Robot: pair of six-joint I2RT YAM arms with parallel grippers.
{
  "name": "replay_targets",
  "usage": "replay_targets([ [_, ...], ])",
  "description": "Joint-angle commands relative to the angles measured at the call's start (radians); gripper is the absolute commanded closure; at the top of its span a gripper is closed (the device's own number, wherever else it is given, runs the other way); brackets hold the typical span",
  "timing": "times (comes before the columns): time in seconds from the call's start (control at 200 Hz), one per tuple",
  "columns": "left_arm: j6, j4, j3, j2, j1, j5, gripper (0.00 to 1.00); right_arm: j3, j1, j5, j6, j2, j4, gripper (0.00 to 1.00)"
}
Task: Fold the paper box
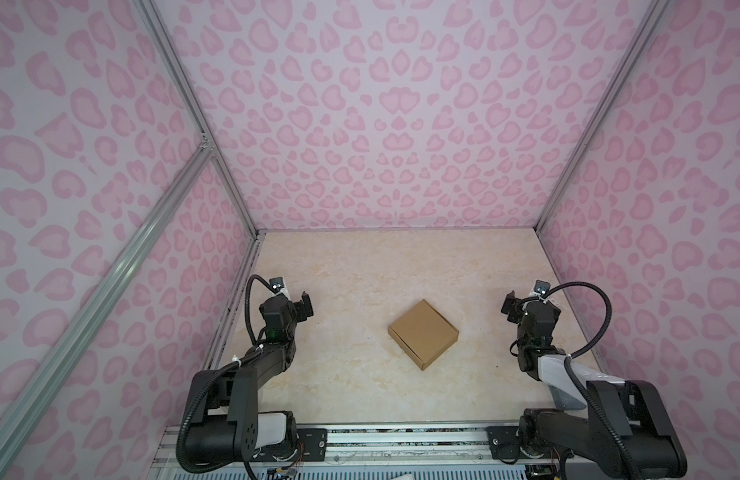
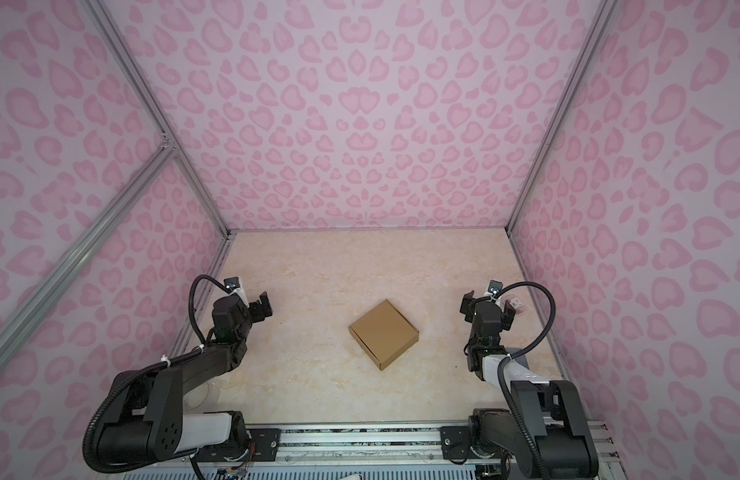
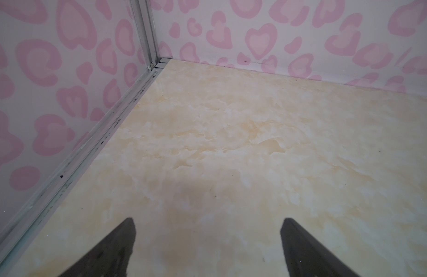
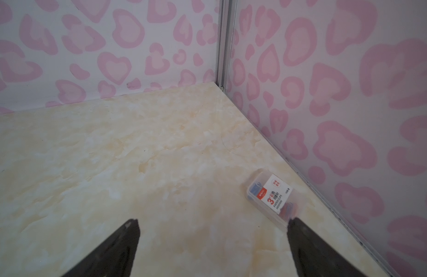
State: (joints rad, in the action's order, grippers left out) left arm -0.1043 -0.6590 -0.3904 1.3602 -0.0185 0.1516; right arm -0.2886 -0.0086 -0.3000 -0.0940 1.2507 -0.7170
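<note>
- Looking at the paper box (image 1: 423,333) (image 2: 383,333) in both top views: it's plain brown cardboard, already a small flat closed square. It's turned so one corner points at the arm bases, and it lies flat on the marbled desk (image 1: 343,270).
- Only the top views catch the box. The right wrist view shows a clear packet (image 4: 272,196) with a red-white label, close to the wall and just beside one fingertip (image 4: 297,224). The left wrist view gets just desk and a wall corner.
- Left tool (image 1: 302,308) sits well left of the box and right tool (image 1: 510,309) well right of it, neither touching it. Both have jaws spread wide, holding nothing.
</note>
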Motion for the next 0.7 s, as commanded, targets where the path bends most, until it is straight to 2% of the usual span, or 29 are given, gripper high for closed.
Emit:
replay_targets([
  [0.0, 0.028, -0.151, 0.001, 0.043, -0.003, -0.035, 0.03, 0.003, -0.001, 0.056, 0.02, 0.01, -0.12, 0.02],
  [0.1, 0.03, -0.217, 0.015, 0.087, -0.001, -0.035, 0.03, -0.013, -0.001, 0.068, 0.02, 0.044, -0.132, 0.02],
  [0.505, 0.025, -0.338, 0.073, 0.109, -0.006, -0.036, 0.03, -0.003, -0.002, 0.135, 0.027, 0.203, -0.288, 0.02],
  [0.695, 0.024, -0.345, 0.076, 0.111, -0.007, -0.035, 0.03, -0.012, -0.002, 0.176, 0.04, 0.275, -0.346, 0.02],
])
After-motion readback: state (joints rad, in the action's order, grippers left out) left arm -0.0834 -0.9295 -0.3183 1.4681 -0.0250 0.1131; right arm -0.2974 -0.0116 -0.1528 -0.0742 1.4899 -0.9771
